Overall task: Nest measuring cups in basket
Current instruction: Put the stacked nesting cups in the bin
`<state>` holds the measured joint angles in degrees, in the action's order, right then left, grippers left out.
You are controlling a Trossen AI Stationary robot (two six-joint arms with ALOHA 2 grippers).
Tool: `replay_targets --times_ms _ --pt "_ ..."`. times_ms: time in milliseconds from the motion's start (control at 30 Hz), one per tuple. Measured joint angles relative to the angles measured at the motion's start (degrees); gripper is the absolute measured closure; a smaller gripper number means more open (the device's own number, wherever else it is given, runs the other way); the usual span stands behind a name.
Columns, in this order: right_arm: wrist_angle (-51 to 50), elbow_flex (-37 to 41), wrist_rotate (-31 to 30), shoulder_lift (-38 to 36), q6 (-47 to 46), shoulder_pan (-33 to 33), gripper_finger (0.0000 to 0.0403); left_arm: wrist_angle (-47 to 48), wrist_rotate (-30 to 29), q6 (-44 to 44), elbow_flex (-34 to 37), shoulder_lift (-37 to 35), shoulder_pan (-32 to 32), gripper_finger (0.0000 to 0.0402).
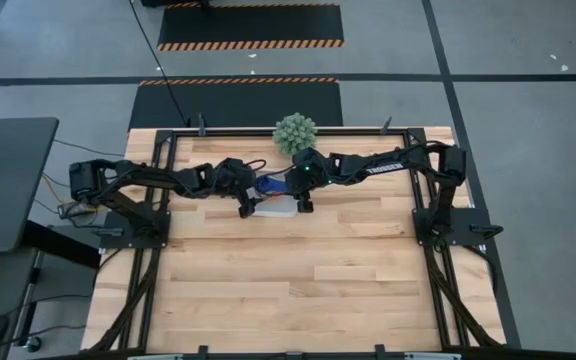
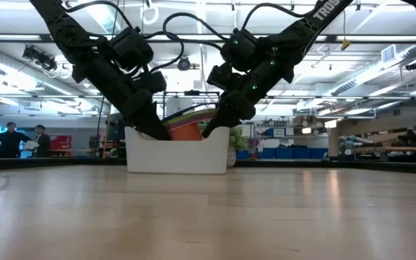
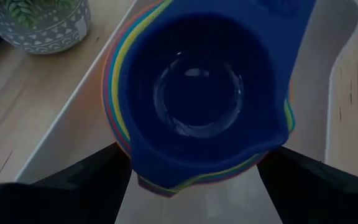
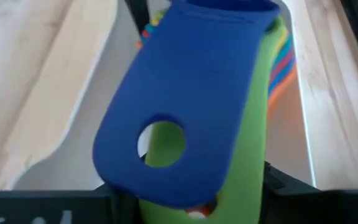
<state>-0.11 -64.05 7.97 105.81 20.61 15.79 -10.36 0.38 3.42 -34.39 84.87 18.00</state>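
Observation:
The measuring cups sit nested as one stack [image 3: 197,99] inside the white basket [image 2: 177,155], at the far middle of the table. The dark blue cup is innermost. Rims in yellow, green, orange and red show around it. The handles [image 4: 185,106] lie fanned, the blue one over the green. My left gripper [image 1: 249,205] reaches down into the basket's left end, with its fingers on either side of the stack. My right gripper [image 1: 305,200] reaches into the right end, at the handles. In the low view the orange and red cup walls [image 2: 190,128] rise above the basket rim. My left gripper [image 3: 197,155] has the nested stack's bowl between its two fingers [image 3: 86,180], at the rim on the spout side [image 3: 166,177]. It comes slanting down from the table's left. The stack stands in the basket. My right gripper [image 4: 188,199] has the free ends of the stacked handles [image 4: 166,186] between its fingers [image 4: 309,193], lying along them. It comes slanting down from the table's right. The blue handle with its hole lies on top, and the green one is under it.
A spiky green plant in a patterned pot [image 1: 295,133] stands just behind the basket at the table's far edge. The wood table top [image 1: 288,280] stretches bare toward the near edge. People stand far off in the room behind [image 2: 20,139].

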Motion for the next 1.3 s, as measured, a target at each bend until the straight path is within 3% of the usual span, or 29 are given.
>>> replay_targets --times_ms 467,967,1300 --pt "-8.13 -3.18 -2.49 -0.15 -2.40 0.17 0.0254 1.66 0.07 -1.22 -0.07 -0.23 -0.08 0.0066" --pt "-11.66 -3.65 -0.87 -0.19 -1.41 1.27 0.0254 -1.16 -0.04 -5.60 0.11 -0.14 -0.29 0.0066" --pt "-12.21 -3.56 -0.72 -0.10 0.75 1.25 0.0255 -3.23 -3.58 -5.84 0.17 -0.12 -1.27 0.0066"
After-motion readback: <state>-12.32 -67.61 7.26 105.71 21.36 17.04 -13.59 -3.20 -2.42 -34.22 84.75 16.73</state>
